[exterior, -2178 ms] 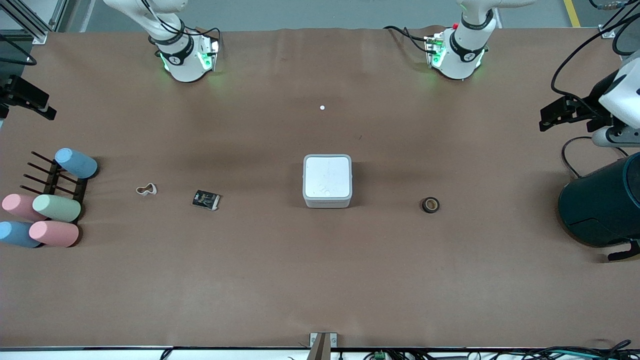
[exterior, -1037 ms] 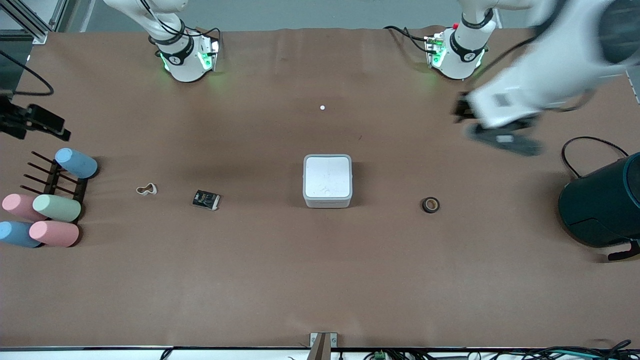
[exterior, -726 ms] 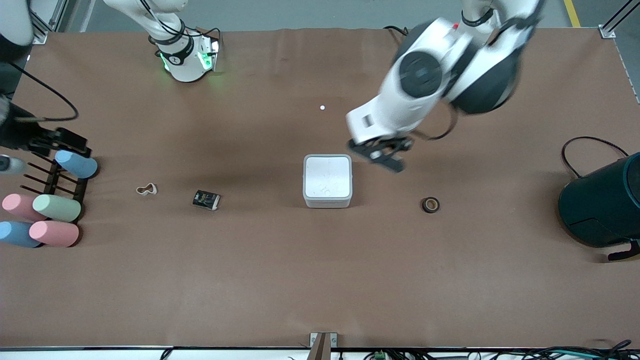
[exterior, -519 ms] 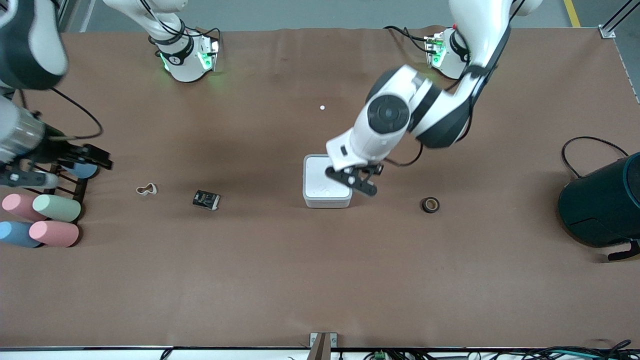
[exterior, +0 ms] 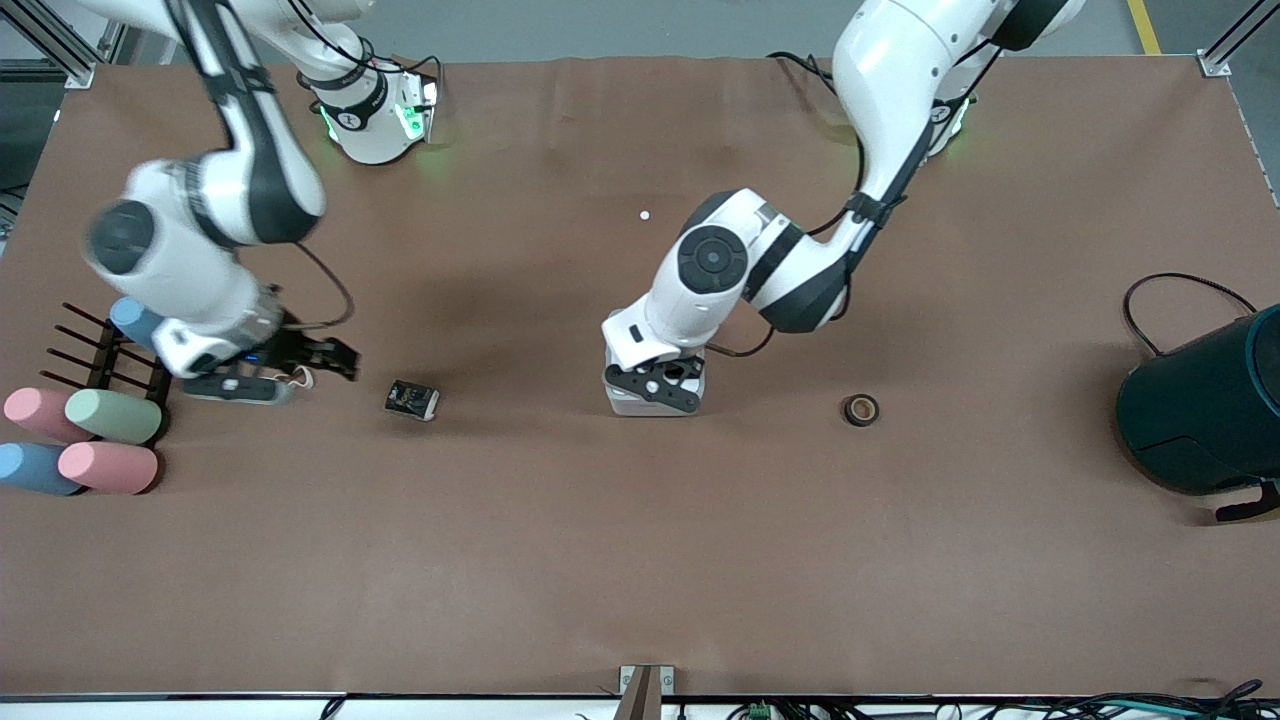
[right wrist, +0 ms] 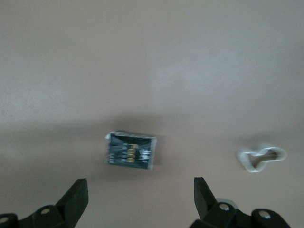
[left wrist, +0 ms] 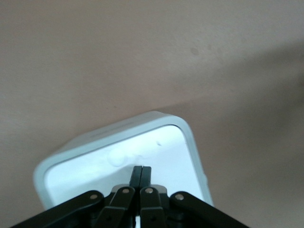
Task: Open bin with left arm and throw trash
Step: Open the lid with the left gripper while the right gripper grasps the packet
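Brown paper-looking cover over the whole table (exterior: pixel 560 560), grey floor showing along the robots' edge. Off at the right arm's end sits a black rack (exterior: pixel 100 362) with pastel cups (exterior: pixel 110 415); a big dark teal cylinder (exterior: pixel 1205 415) stands at the left arm's end.

Left gripper (exterior: pixel 652 385) is down over the white bin (exterior: pixel 640 403), fingers (left wrist: pixel 141 176) pinched together and empty, tips right over the lid, which is flat and closed. The arm covers most of the bin from the front camera.

Right gripper (exterior: pixel 262 378) hangs low near the rack with jaws spread wide, nothing in them. The white band loop (right wrist: pixel 261 158) and black wrapper (exterior: pixel 412 399) lie just by it. The tape roll (exterior: pixel 860 409) sits beside the bin, toward the left arm's end. A tiny white dot (exterior: pixel 644 215) lies closer to the bases.
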Tool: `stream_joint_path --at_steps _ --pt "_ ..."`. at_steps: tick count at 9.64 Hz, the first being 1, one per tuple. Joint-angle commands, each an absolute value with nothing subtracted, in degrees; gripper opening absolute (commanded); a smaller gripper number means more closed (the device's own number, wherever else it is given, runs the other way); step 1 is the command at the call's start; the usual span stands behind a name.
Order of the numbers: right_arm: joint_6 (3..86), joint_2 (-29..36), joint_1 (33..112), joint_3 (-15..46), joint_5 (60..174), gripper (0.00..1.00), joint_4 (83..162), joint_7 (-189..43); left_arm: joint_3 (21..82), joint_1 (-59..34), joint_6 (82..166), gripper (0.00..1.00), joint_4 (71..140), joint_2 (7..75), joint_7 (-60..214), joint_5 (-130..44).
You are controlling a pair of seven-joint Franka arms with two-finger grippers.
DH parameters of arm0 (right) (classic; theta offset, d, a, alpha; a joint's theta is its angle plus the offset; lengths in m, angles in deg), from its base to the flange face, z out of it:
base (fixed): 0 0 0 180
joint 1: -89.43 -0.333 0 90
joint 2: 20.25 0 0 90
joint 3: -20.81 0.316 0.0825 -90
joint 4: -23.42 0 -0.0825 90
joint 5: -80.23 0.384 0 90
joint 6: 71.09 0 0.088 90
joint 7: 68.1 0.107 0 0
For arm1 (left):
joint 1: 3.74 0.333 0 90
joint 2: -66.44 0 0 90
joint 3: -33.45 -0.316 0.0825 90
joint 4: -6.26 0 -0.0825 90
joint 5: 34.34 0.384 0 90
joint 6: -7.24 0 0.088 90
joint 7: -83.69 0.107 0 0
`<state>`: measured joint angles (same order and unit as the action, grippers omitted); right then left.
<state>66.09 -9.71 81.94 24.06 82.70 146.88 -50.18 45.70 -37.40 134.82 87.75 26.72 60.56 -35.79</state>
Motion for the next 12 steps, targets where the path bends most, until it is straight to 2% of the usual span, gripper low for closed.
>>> stream_joint_path --at_steps 1,4,5,7,9,10,11,12 --pt "73.2 -2.36 78.8 23.62 83.39 0.98 146.64 -45.08 45.4 -37.67 134.95 0.0 86.5 26.01 59.16 -34.52" --pt "77.34 2.41 78.18 23.53 83.39 0.98 146.82 -44.99 45.05 -37.5 136.17 0.0 86.41 24.52 59.52 -32.51" --pt "77.62 3.99 78.18 23.27 83.31 0.98 146.73 -44.9 45.05 -37.75 139.05 0.0 86.67 23.64 58.91 -31.37" --pt "79.28 5.41 78.27 23.09 83.13 0.97 146.65 -44.9 45.05 -37.76 143.37 0.0 87.2 21.54 57.24 -31.27" --pt "81.84 6.2 78.71 23.09 83.04 0.97 146.65 -45.08 45.05 -36.97 143.05 0.0 87.64 22.57 57.67 -31.27" --pt "82.28 6.29 78.88 23.01 83.04 0.82 146.47 -45.08 45.14 -36.01 137.73 0.0 87.56 25.28 57.93 -31.18" --pt "82.46 6.64 79.15 23.01 82.78 0.77 146.03 -45.08 45.14 -35.39 130.1 0.0 87.29 28.52 58.28 -31.18" --pt "82.63 7.25 79.41 22.92 82.52 0.64 145.68 -45.08 45.14 -33.73 123.33 0.0 87.38 31.6 59.24 -31.18"
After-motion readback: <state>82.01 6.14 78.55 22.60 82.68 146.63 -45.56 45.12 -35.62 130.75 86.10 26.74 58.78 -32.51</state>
